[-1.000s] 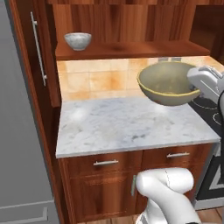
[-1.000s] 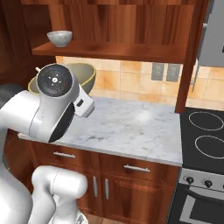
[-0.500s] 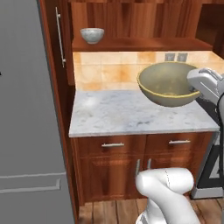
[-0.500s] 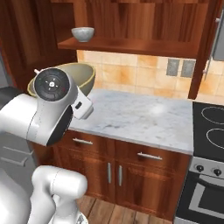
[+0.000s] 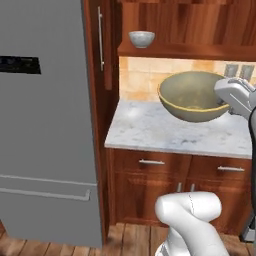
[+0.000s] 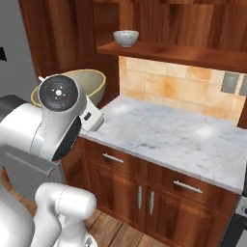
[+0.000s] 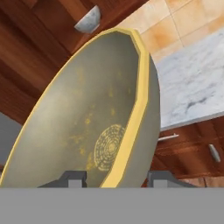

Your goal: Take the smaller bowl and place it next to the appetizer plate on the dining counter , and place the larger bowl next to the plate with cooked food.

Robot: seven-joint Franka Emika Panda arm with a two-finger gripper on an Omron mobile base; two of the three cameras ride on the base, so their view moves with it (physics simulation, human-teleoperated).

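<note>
Large bowl (image 5: pixel 194 96): wide, deep, olive-beige, thin yellow rim. Held in the air in front of the marble worktop (image 5: pixel 170 131), upright and roughly level in the left base view. Nothing lies inside it; the inner wall shows yellowish mottling and a pale ringed pattern at the bottom, seen in the hand view (image 7: pixel 94 131). In the right base view its rim (image 6: pixel 82 82) rises behind the arm's round joint.

Gripper (image 7: pixel 114 180): clamped over the large bowl's rim, one dark finger tip (image 7: pixel 70 178) inside the bowl and the other outside against its outer wall. In the left base view the white hand meets the bowl at its right edge.

Small bowl (image 5: pixel 141 38): mottled grey-white, on a short foot. Stands upright on the wooden shelf (image 5: pixel 185 50) above the tiled wall, near the shelf's left end, well apart from the large bowl. Its contents cannot be told from these angles. Also seen in the right base view (image 6: pixel 126 37) and, at the top of the hand view, as a grey curve (image 7: pixel 89 21).

Marble worktop: white-grey veined, backed by orange-beige tiles, over reddish wood drawers and doors with metal handles.

Refrigerator (image 5: pixel 45 120): tall grey unit left of the worktop, door shut.
</note>
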